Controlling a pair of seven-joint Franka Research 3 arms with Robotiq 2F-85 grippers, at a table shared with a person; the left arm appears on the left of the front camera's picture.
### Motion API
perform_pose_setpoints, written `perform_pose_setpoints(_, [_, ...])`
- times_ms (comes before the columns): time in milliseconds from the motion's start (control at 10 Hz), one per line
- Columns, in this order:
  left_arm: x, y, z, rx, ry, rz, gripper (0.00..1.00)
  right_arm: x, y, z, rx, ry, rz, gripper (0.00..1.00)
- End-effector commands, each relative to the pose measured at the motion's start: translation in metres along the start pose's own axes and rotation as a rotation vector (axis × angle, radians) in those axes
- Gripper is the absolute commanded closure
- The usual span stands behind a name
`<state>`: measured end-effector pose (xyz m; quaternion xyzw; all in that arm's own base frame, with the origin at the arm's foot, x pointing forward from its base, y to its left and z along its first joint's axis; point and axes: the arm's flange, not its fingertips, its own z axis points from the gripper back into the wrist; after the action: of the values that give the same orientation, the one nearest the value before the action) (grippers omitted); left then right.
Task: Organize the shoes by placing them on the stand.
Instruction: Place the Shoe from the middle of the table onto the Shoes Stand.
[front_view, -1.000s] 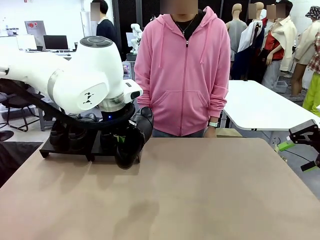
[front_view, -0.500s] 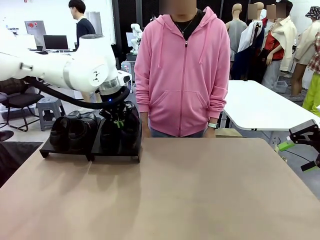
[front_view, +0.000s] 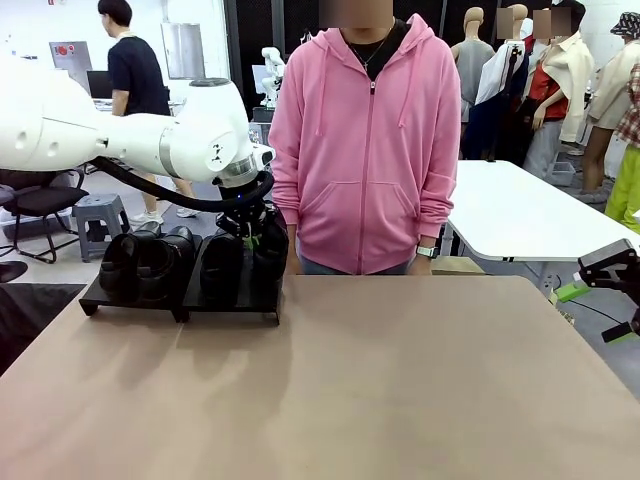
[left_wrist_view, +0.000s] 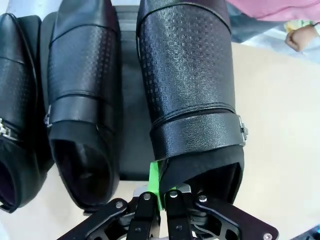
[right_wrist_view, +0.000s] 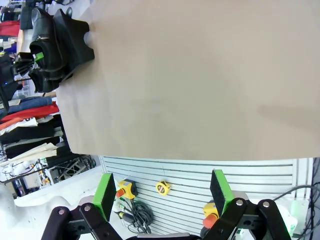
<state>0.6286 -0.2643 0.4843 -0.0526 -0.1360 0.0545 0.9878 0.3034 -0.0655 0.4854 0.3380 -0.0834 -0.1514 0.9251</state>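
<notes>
Left end effector (left_wrist_view: 160, 197) clamped tight; right end effector (right_wrist_view: 162, 192) spread wide.

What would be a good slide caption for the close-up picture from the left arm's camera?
The left tool grips the heel rim of a black shoe held just above the stand, beside two other shoes.

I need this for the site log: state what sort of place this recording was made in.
Probably a robotics lab or test workshop: a white robot arm works at a bare tan table, a desk with a monitor stands at the back, and more white tables sit nearby.
</notes>
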Motion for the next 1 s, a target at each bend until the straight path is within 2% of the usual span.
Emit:
perform_pose_setpoints(0, [0.008, 0.001, 0.000, 0.056, -0.002, -0.003, 1.00, 0.002, 0.001, 0.002, 0.034, 0.002, 0.023, 0.00])
perform_pose_setpoints(200, [0.009, 0.003, -0.007, 0.088, 0.009, -0.013, 1.00, 0.002, 0.001, 0.002, 0.034, 0.002, 0.023, 0.00])
perform_pose_setpoints(300, [0.009, 0.003, -0.010, 0.089, 0.016, -0.019, 0.65, 0.002, 0.001, 0.002, 0.034, 0.002, 0.023, 0.00])
perform_pose_setpoints(400, [0.009, 0.003, -0.012, 0.095, 0.015, -0.017, 0.07, 0.002, 0.001, 0.002, 0.034, 0.002, 0.023, 0.00])
perform_pose_setpoints(500, [0.009, 0.004, -0.014, 0.105, 0.013, -0.027, 0.00, 0.002, 0.001, 0.002, 0.034, 0.002, 0.023, 0.00])
perform_pose_setpoints(700, [0.003, 0.004, -0.007, 0.108, -0.006, -0.036, 0.00, 0.002, 0.001, 0.002, 0.034, 0.002, 0.023, 0.00])
perform_pose_setpoints(900, [-0.025, 0.001, 0.020, 0.106, 0.006, -0.092, 0.00, 0.002, 0.001, 0.002, 0.034, 0.002, 0.023, 0.00])
